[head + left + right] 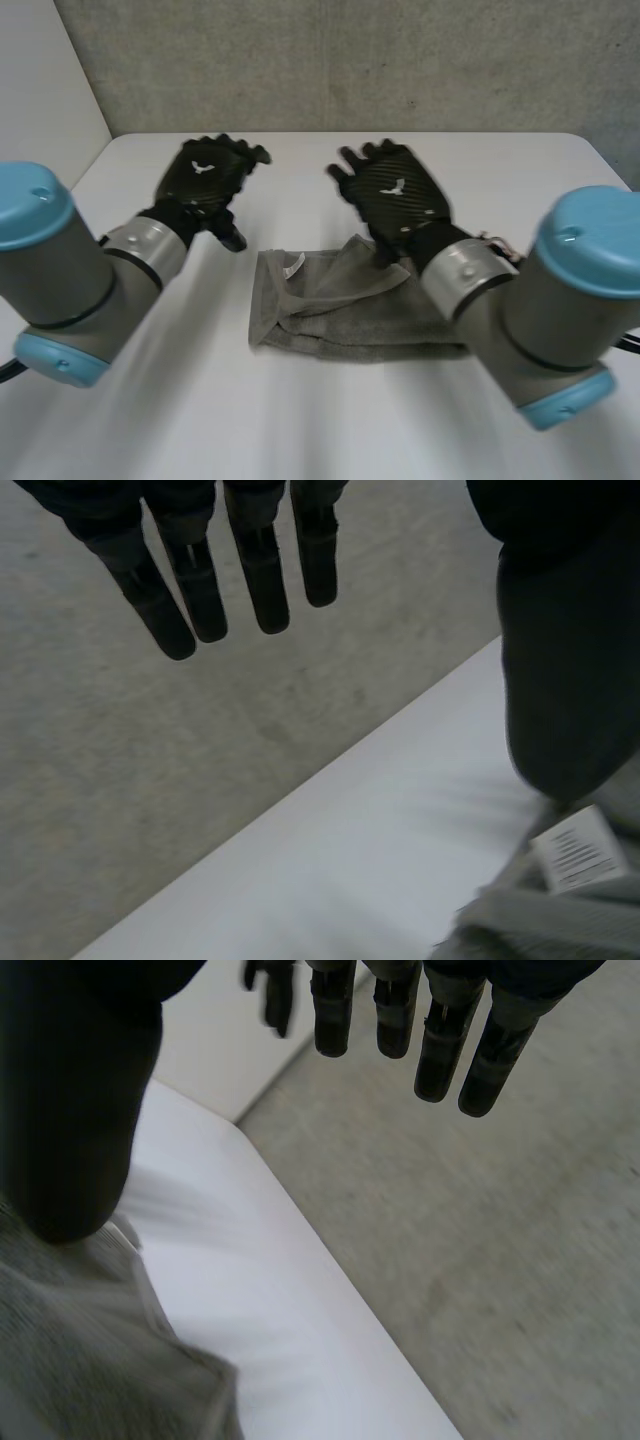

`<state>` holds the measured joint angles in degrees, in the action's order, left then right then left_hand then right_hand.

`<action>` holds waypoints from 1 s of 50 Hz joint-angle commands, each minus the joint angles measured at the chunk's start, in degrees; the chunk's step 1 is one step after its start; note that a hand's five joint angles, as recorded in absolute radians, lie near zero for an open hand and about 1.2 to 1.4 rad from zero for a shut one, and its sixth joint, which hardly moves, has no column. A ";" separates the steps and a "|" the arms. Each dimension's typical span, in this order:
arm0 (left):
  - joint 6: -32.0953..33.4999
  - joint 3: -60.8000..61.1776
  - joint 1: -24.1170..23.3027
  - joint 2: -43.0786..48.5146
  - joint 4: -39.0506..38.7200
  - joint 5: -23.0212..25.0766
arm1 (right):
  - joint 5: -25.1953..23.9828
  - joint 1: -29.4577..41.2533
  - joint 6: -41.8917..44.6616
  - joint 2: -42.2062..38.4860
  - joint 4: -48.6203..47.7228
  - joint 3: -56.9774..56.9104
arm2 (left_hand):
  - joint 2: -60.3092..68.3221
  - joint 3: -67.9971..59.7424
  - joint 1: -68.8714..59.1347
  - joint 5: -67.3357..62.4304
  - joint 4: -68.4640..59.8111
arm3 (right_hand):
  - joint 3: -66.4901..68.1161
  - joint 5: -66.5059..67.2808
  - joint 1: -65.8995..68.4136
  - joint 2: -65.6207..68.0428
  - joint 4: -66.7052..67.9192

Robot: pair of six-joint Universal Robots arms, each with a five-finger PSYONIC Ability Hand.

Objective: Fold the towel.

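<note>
While grey towel (340, 310) lies rumpled on table (200, 425), left hand (205, 180), right hand (395, 195) — fingers straight, holding nothing

A white table (330, 420) reaches back to a rough grey concrete wall (400, 60), with a white panel (40, 80) beside it.

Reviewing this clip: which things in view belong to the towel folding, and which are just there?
Part of the job: grey towel, partly folded; left hand, open; right hand, open.
Just there: white table; concrete wall.
</note>
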<state>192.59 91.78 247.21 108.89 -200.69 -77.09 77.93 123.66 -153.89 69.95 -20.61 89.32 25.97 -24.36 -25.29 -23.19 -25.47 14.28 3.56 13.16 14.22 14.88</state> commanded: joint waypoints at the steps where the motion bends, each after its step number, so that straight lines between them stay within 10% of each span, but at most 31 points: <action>1: -1.25 -2.92 -7.79 7.28 0.57 -0.16 | 0.02 -8.86 -0.97 4.40 2.50 7.79 | -5.16 3.55 4.48 12.38 4.65 | -4.28 -3.56 -3.16 -4.22 -4.88; 22: -1.25 -11.52 -15.09 22.32 1.01 -4.28 | -0.59 -12.91 -0.18 2.13 3.47 13.69 | -3.99 2.38 3.31 11.21 3.48 | -4.28 -3.56 -3.16 -4.22 -4.88; 39: 2.08 -9.97 -9.13 22.34 1.18 -20.98 | -0.24 -12.65 3.16 -1.13 3.65 13.52 | 2.24 -3.85 -2.92 4.98 -2.75 | -4.28 -3.56 -3.16 -4.22 -4.88; 50: 1.65 -4.60 -6.48 16.71 1.18 -22.05 | -0.24 -12.56 3.77 -3.68 3.56 13.17 | 2.07 -3.68 -2.75 5.15 -2.58 | -4.28 -3.56 -3.16 -4.22 -4.88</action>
<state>194.76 84.41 240.25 128.56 -199.49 -99.01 77.59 111.01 -150.26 68.09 -16.98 102.69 30.61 -31.05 -30.80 -30.85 -30.57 14.28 3.56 13.12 14.22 14.88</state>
